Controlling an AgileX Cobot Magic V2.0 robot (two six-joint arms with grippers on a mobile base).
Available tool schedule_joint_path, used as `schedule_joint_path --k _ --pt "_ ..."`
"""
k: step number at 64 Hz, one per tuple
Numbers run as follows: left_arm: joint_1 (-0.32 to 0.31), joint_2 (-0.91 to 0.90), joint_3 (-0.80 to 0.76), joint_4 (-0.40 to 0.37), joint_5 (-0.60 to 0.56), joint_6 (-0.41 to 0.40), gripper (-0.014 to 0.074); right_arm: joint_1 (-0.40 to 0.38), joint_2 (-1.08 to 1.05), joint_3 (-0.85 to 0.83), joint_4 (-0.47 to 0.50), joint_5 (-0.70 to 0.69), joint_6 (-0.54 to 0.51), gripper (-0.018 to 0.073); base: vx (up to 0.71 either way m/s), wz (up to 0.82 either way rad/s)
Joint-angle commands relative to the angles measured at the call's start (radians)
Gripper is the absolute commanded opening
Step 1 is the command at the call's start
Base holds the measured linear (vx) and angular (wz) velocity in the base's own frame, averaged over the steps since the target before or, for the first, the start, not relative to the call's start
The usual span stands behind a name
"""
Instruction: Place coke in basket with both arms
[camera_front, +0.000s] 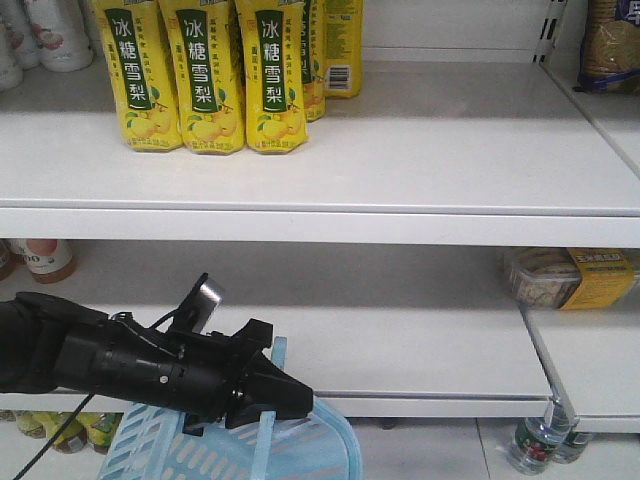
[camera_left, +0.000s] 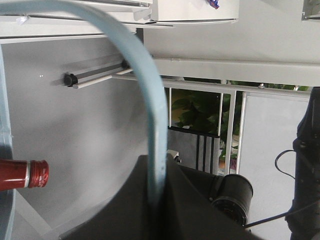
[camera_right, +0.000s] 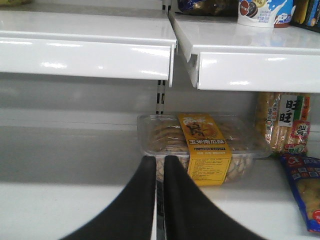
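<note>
Left gripper (camera_front: 285, 395), clenched on the basket's handle (camera_left: 150, 100), hangs the basket (camera_front: 330, 440) below the shelf (camera_front: 400, 160). Right gripper (camera_right: 160, 200), jaws nearly together and empty, faces a biscuit box (camera_right: 205, 145). The coke (camera_left: 22, 173) lies beneath the handle; probably heavy, rigid, slick: best grasped mid-body.

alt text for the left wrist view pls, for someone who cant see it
The left gripper is shut on the pale blue basket handle, which arcs up across the frame. A red-capped bottle neck pokes in at the left edge, with grey wall and green plants behind.
</note>
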Motion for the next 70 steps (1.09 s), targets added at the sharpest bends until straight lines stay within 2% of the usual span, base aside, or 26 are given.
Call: schedule_joint_path --k 1,46,54,70 --pt "-0.006 -0.046 -0.025 -0.086 0.09 -0.004 -0.0006 0.0 0.011 -0.031 0.017 -0.067 -0.006 -0.0011 0.0 0.0" --pt "-0.016 -0.051 -0.025 -0.073 0.098 -0.004 -0.0006 0.0 0.011 -0.031 0.029 -0.066 -0.007 -0.001 0.0 0.0" --pt "-0.035 -0.122 -0.02 -0.007 0.1 -0.004 -0.0006 0.0 0.011 -0.031 0.029 -0.066 -0.007 -0.001 0.0 0.0" --pt "-0.066 -0.402 0.078 -0.008 -0.028 -0.012 -0.0006 0.0 0.011 -0.031 0.029 -0.066 -0.007 -0.001 0.0 0.0"
